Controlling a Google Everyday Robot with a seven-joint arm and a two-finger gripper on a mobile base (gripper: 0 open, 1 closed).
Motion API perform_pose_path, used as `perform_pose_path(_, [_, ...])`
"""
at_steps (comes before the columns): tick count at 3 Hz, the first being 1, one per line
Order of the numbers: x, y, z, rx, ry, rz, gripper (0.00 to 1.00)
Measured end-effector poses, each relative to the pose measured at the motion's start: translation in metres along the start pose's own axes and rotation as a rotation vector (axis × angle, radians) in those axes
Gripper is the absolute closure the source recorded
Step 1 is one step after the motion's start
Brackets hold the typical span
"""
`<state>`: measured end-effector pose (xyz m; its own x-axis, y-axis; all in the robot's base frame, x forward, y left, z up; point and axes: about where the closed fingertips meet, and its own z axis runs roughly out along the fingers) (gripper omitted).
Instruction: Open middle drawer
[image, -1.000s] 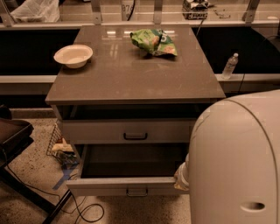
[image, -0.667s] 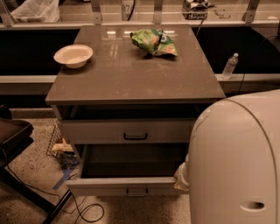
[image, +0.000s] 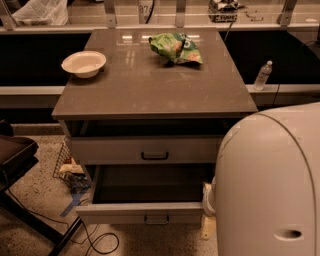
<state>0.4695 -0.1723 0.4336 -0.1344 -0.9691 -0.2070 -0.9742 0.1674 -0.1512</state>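
The middle drawer is pulled out toward me. Its dark inside shows and looks empty, and its light-grey front carries a small bar handle. The drawer above it is shut, with a dark handle at its centre. Anything below the open drawer is hidden by it. My gripper is partly visible. It is partly hidden behind my white body at the right, by the open drawer's right end, where its open white fingers and a cream part show.
On the brown cabinet top sit a white bowl at the left and a green chip bag at the back. A water bottle stands on the right ledge. A wire basket, blue tape and cables lie on the floor at the left.
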Motion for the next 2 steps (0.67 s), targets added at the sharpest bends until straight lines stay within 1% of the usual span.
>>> perform_pose_path(1, [0.000,-0.003,0.000,-0.003,0.003,0.003,0.00])
perform_pose_path(2, [0.005,0.007,0.014,-0.058,0.008,0.020,0.17])
